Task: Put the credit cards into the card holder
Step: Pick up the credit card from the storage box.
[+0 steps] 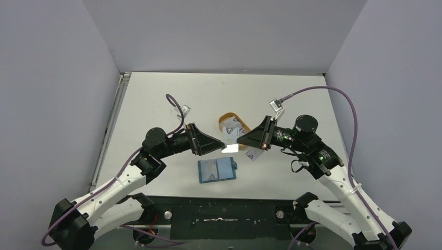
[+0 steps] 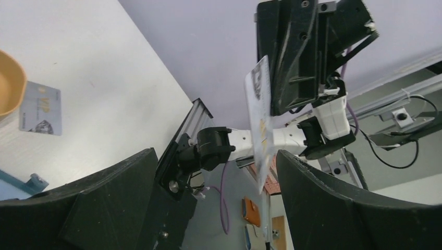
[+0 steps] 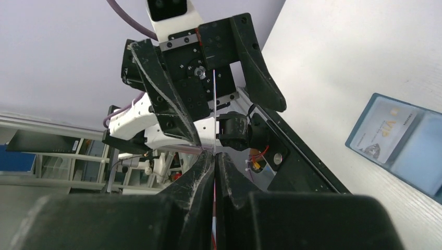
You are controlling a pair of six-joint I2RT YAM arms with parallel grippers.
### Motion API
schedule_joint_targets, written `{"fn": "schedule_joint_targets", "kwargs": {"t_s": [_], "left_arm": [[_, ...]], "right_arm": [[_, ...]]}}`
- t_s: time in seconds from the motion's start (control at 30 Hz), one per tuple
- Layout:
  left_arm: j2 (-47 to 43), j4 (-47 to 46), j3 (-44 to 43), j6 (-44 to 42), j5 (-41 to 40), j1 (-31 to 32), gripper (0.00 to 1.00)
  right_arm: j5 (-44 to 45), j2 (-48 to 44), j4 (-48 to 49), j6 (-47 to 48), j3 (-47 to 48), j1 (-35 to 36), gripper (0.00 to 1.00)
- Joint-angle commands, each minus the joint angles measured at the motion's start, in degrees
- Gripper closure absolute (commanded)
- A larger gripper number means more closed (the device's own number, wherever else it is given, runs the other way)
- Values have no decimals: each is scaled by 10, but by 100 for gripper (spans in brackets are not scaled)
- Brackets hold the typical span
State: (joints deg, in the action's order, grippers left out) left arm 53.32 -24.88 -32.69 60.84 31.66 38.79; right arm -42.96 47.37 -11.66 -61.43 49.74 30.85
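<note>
The right claw (image 3: 214,158) is pinched tight on a card (image 2: 260,120). The left claw (image 2: 216,156) gapes wide with that card between its fingers, and both hang in the air just beyond the wallet (image 1: 216,170). The wallet lies open with a second card (image 3: 388,133) marked "VIP" in one pocket, and a loose card (image 2: 40,108) beyond it, beside the tray (image 2: 8,83), also reads "VIP". The held card's print is too blurred to read.
</note>
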Motion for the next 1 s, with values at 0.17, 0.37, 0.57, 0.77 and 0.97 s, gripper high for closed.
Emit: {"fn": "schedule_joint_targets", "kwargs": {"t_s": [0.17, 0.37, 0.57, 0.77, 0.97], "left_arm": [[27, -134, -55, 60, 55, 3, 51], [36, -140, -59, 64, 61, 14, 92], [31, -152, -45, 77, 36, 14, 100], [19, -155, -31, 89, -1, 14, 100], [19, -150, -25, 98, -19, 14, 100]], "right_arm": [[-1, 9, 51, -12, -1, 23, 100], [9, 14, 66, -12, -5, 44, 100], [19, 13, 58, -1, -11, 55, 83], [47, 1, 90, -22, -36, 55, 64], [72, -4, 154, -53, -58, 56, 68]]}}
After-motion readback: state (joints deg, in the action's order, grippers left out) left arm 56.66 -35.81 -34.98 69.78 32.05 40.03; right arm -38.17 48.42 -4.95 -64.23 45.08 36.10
